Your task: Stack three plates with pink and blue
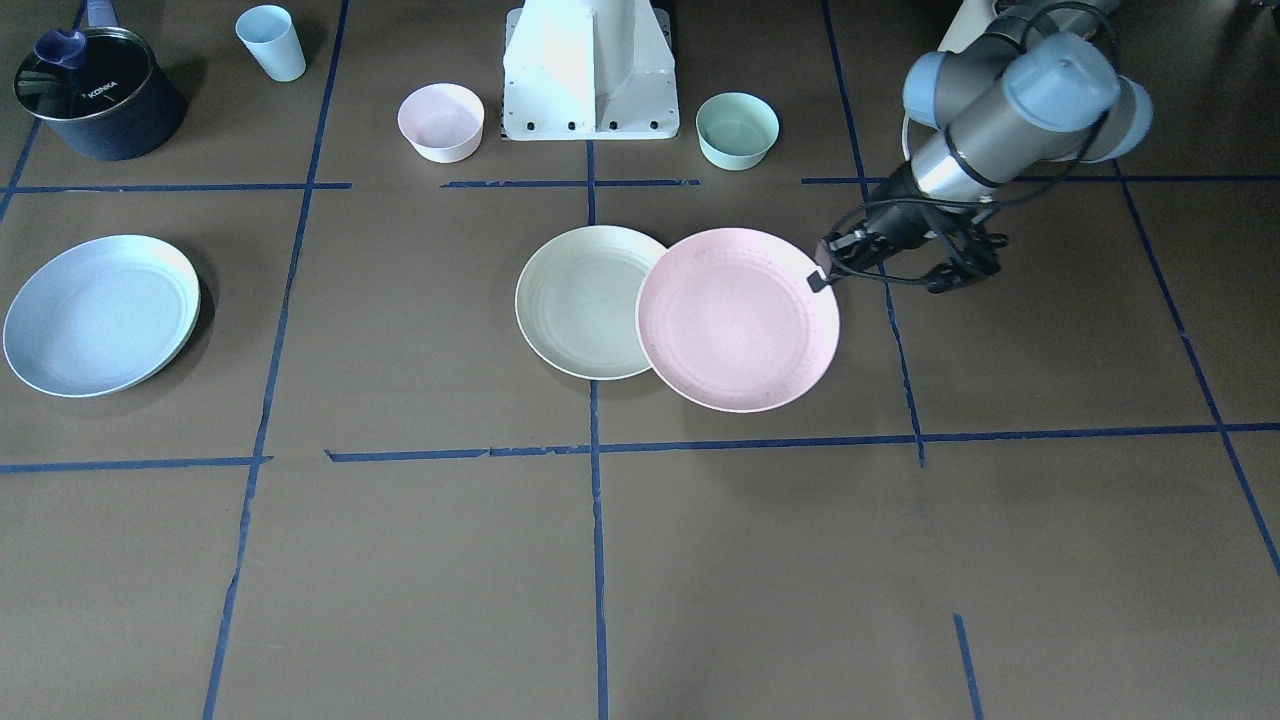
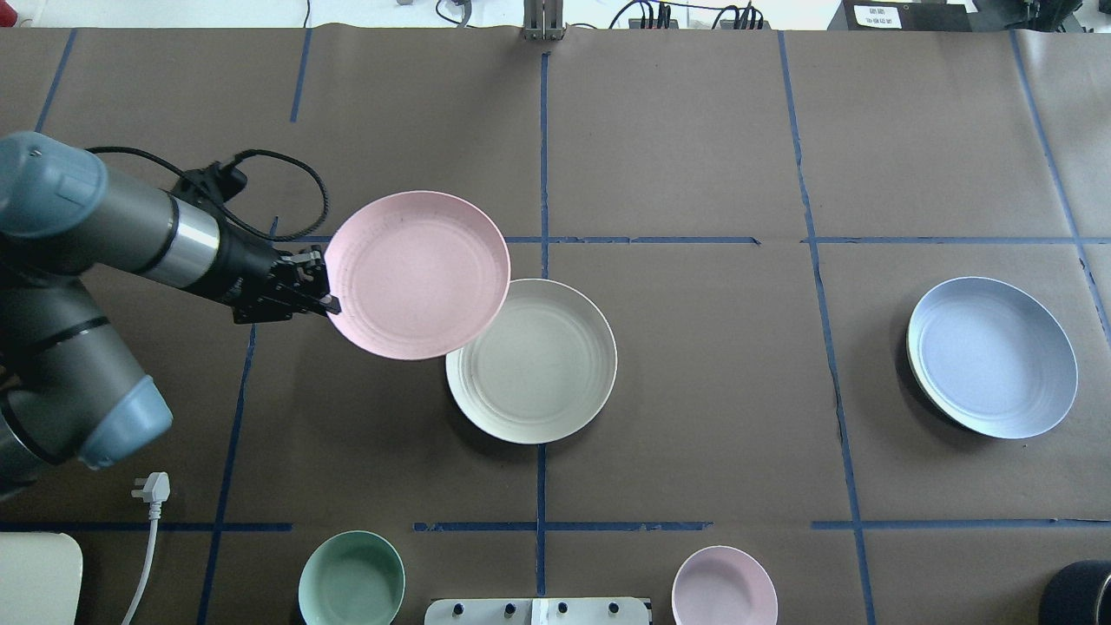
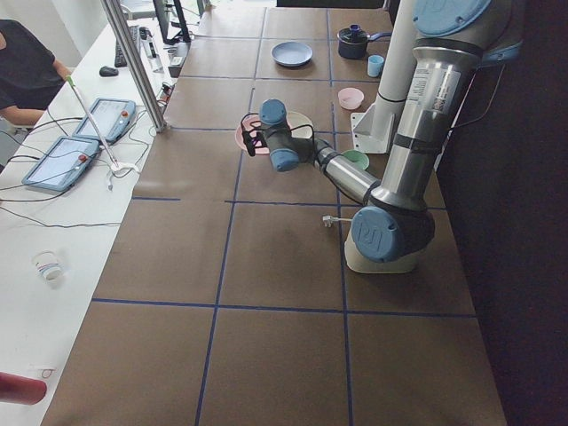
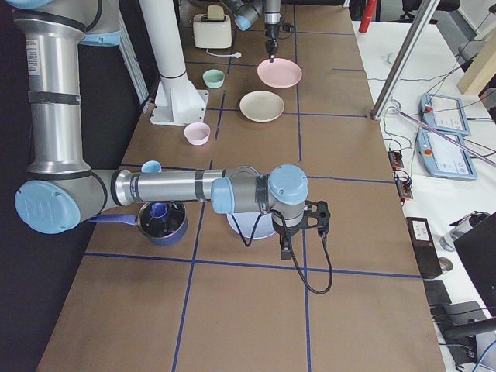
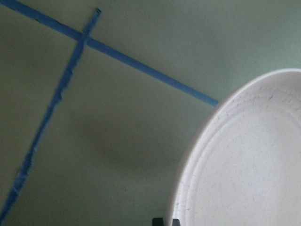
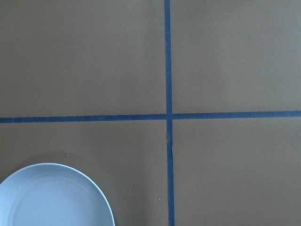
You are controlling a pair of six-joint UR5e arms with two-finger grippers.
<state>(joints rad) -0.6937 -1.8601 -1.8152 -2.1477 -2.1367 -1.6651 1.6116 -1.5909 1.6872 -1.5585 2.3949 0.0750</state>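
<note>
My left gripper [image 1: 820, 276] [image 2: 329, 292] is shut on the rim of the pale pink plate [image 1: 737, 318] [image 2: 417, 273]. It holds the plate above the table, and the plate's edge overlaps the cream plate [image 1: 580, 300] [image 2: 542, 369] that lies flat at the table's middle. The left wrist view shows the pink plate [image 5: 244, 165] over bare paper. The pale blue plate [image 1: 100, 315] [image 2: 992, 356] lies far off on the robot's right side, with its edge in the right wrist view [image 6: 51, 197]. My right gripper [image 4: 287, 246] hangs near the blue plate; it is open.
A small pink bowl [image 1: 441, 122] and a mint-green bowl [image 1: 737, 130] flank the robot base [image 1: 590, 70]. A dark pot [image 1: 100, 95] and a blue cup [image 1: 271, 42] stand in the robot's right corner. A plug and cable [image 2: 152, 488] lie by the left arm.
</note>
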